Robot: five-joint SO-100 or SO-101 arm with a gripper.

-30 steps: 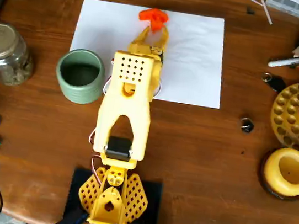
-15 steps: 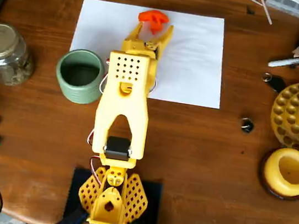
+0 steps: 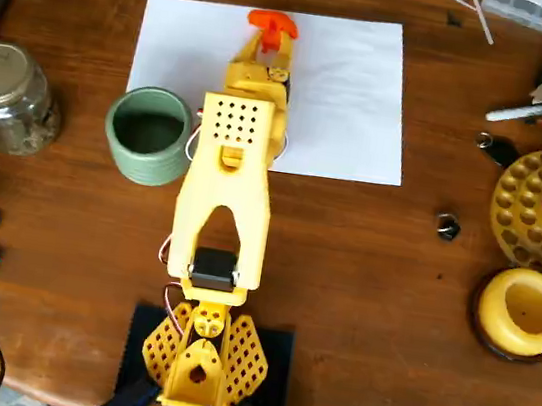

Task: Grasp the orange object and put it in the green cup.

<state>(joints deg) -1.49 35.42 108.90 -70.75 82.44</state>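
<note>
Round wooden table (image 3: pixel 391 281) (warm brown), evenly lit

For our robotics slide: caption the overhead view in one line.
Yellow arm's gripper closes on the orange piece on white paper, green cup nearby.

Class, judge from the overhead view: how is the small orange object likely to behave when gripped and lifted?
The orange object looks like rigid plastic, so probably stiff and light. Its knobby, irregular shape may twist or slip between the gripper fingers. It seems unlikely to roll.

table (image 3: pixel 362 276): brown wood | on it: paper (image 3: pixel 351 103), green cup (image 3: pixel 146 135), jar (image 3: pixel 5 95)
</note>
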